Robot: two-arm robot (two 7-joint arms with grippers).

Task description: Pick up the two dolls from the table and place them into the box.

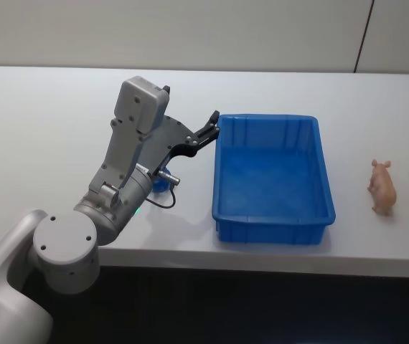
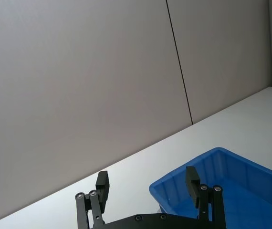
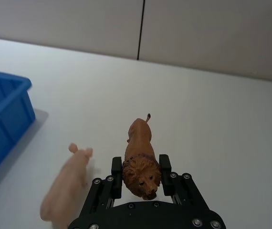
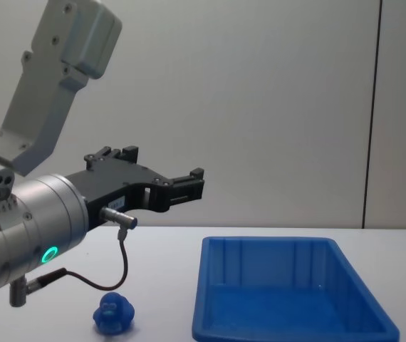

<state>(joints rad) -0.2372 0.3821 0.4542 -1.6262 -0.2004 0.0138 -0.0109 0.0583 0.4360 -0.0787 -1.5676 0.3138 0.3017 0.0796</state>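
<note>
The first pick is judged to be in hand, since the box (image 1: 273, 223) is seen with nothing in it and all three toys are outside it. The right hand (image 3: 141, 168) is closed on the brown lion (image 3: 138, 136), with its fingers (image 3: 117, 168) set against either side of the mane; whether the lion's feet are on the worktop (image 1: 61, 107) or just off it cannot be told. The pink pig (image 3: 67, 188) is found just beside the lion, on the side towards the box, and both are placed well to the right of the box's right wall. The left hand (image 2: 147, 187) is held open and empty in the air, above the worktop and near the far left corner of the box. The blue duck (image 4: 114, 313) is seen on the worktop under the left arm, near the left wall of the box. For the next move a straight lift is called for, so that the pig is not brushed, and then a carry leftward, high enough for the lion's legs to be taken over the pig and over the low right wall of the box. The grip is to be opened only once the lion is held above the bare floor of the box. Two toys are then left to be picked, and the pig is judged the nearer one for the right hand, the duck for the left
</note>
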